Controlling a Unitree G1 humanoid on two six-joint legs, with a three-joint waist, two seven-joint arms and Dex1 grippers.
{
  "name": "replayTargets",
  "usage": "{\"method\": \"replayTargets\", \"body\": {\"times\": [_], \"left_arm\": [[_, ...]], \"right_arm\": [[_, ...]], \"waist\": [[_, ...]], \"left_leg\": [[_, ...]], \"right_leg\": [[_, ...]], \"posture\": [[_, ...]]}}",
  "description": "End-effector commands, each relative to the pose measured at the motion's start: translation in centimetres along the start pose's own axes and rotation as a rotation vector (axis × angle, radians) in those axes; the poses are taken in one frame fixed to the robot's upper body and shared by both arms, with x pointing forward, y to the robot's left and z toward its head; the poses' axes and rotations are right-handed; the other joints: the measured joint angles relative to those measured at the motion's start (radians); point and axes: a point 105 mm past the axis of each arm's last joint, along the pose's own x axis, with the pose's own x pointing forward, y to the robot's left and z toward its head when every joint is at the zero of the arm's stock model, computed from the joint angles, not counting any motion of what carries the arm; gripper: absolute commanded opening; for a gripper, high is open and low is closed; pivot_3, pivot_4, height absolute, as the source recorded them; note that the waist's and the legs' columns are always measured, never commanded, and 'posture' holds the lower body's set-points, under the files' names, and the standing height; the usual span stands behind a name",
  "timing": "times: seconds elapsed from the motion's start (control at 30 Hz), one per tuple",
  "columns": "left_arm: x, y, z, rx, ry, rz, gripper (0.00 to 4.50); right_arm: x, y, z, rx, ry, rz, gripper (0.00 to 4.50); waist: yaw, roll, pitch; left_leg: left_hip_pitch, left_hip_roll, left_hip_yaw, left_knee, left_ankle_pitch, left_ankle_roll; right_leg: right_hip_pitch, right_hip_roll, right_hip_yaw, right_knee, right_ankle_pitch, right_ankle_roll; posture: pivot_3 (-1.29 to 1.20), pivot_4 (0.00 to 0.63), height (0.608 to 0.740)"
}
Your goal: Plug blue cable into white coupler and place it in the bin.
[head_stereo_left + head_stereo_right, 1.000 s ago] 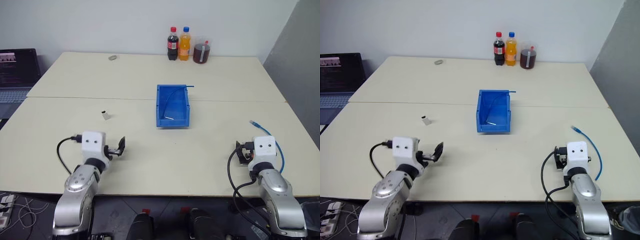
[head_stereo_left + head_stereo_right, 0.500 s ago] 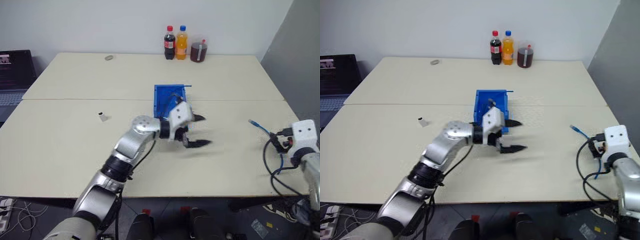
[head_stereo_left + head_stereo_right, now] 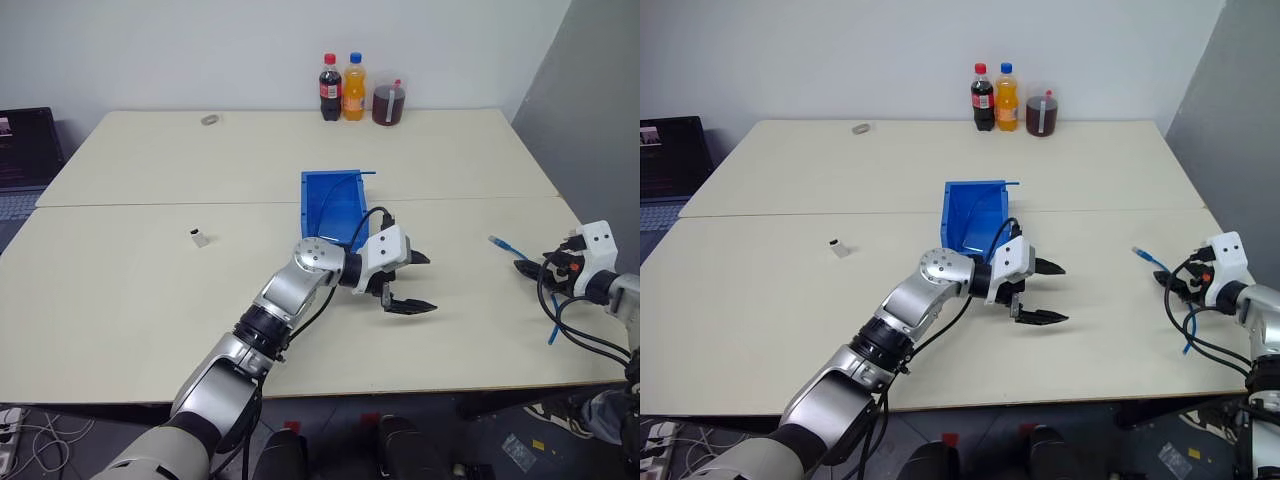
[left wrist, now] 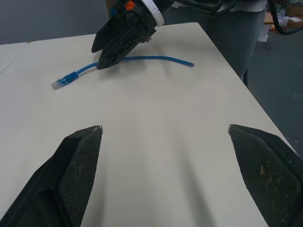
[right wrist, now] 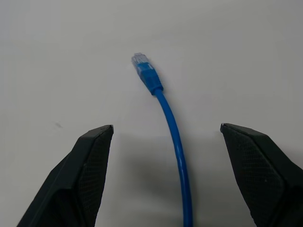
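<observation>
blue cable [image 5: 163,103]: lies flat on the table [image 3: 150,300], well to the right of the bin; its clear plug end points toward the far edge of the table; nothing grips it
white coupler [image 3: 199,238]: stands alone on the table, well to the left of the bin, about level with the bin's near end
bin [image 3: 318,195]: bright blue, open-topped, on the middle of the table across the seam between the two tabletops, mostly on its near side; a thin blue cable piece lies inside it
right end effector [image 5: 165,142]: fingers wide apart, hovering low over the table well to the right of the bin; the blue cable runs between the two fingers without touching either; the plug lies just beyond the fingertips
left end effector [image 3: 412,284]: fingers wide apart and empty; just beside the bin's near right corner, pointing across the table toward the right end effector
bottles [image 3: 342,87]: one dark cola, one orange, upright at the far edge of the table, behind the bin
jar [image 3: 387,102]: dark liquid, red lid, just right of the bottles
grey ring [image 3: 209,120]: near the far edge, behind and left of the bin
laptop [image 3: 25,150]: off the table, far left of the bin
</observation>
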Motion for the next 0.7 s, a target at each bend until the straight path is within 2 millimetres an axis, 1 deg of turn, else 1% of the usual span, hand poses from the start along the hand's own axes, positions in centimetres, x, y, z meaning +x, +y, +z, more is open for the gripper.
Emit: {"method": "replayTargets", "body": {"times": [0.03,0.2,0.3,0.4,0.7], "left_arm": [[-0.4,0.0,1.0,0.041,-0.021,0.034,4.50],[-0.7,0.1,1.1,0.035,-0.019,0.053,4.50],[-0.8,0.3,1.2,0.033,-0.021,0.060,4.50],[-1.0,0.5,1.6,0.026,-0.033,0.066,4.50],[-1.3,1.2,1.8,0.030,-0.038,0.105,4.50]], "right_arm": [[0.1,-1.4,-2.1,-0.010,0.112,-0.068,3.85],[0.6,-1.1,-3.0,0.042,0.145,-0.030,3.85],[0.9,-0.9,-3.1,0.075,0.136,-0.011,3.85],[1.2,-0.6,-2.5,0.076,0.120,0.010,3.36],[1.7,0.1,-2.2,0.023,0.116,0.045,1.14]], "waist": [[0.000,0.000,0.000],[0.000,0.000,0.000],[-0.001,-0.001,0.000],[-0.001,-0.001,0.000],[-0.004,-0.001,0.000]], "left_leg": [[0.000,0.000,0.000,0.000,0.000,0.000],[0.001,0.000,0.000,0.001,0.000,0.000],[0.003,0.000,0.000,0.002,0.000,0.000],[0.003,0.000,0.001,0.002,0.000,0.000],[0.003,0.000,0.001,0.001,0.000,0.000]], "right_leg": [[0.000,0.000,0.000,0.000,0.000,0.000],[0.002,0.000,0.000,-0.001,0.001,0.002],[0.005,0.000,0.001,-0.003,0.002,0.004],[0.005,0.000,0.002,-0.003,0.002,0.005],[0.005,0.001,0.002,-0.004,0.002,0.004]], "posture": [[0.00,0.150,0.740],[0.00,0.150,0.740],[0.00,0.150,0.740],[0.00,0.150,0.740],[0.00,0.150,0.740]]}}
